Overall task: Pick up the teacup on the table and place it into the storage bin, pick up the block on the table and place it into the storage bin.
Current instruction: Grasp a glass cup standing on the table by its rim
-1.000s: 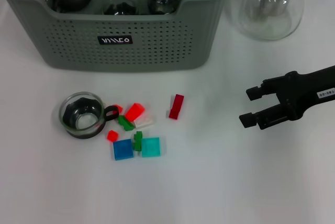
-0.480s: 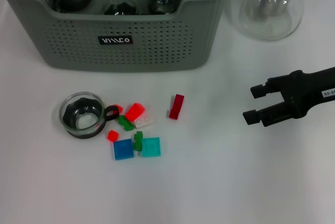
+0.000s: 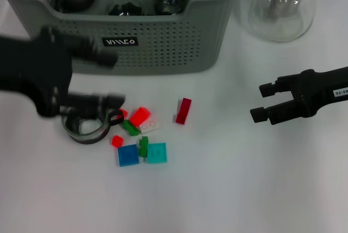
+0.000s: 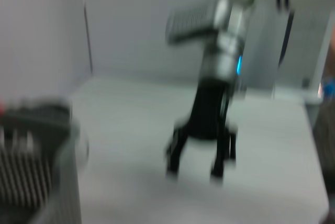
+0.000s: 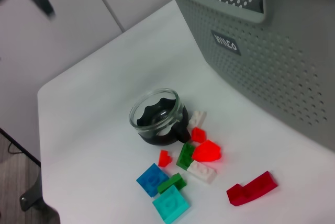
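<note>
A: White table (image 3: 228, 189), grey wall panels behind it in the right wrist view. What lies nearest?

B: Loose blocks: blue square (image 3: 128, 155), teal square (image 3: 156, 153), green ones (image 3: 143, 146) between them, small red bits. A dark red block (image 3: 183, 110) sits apart to the right, its long axis running toward the bin, slightly tilted.

A: The teacup?

B: Teacup (image 5: 157, 115) upright beside the blocks on their left: clear glass, scalloped dark insert, black handle (image 3: 115, 117) pointing at the blocks. In the head view its rim is partly hidden.

A: By what?

B: Left gripper (image 3: 98, 78), a blurred black mass over the cup; fingers spread, both high above the table. Holding nothing that shows. Right gripper (image 3: 263, 102) hovers well off to the right, fingers apart, empty.

A: Farther back?

B: Storage bin (image 3: 163, 42), grey-green, perforated, black label, cut off at the top; dark round items inside, hard to identify. Glass teapot (image 3: 283, 7) beside it on the right.
</note>
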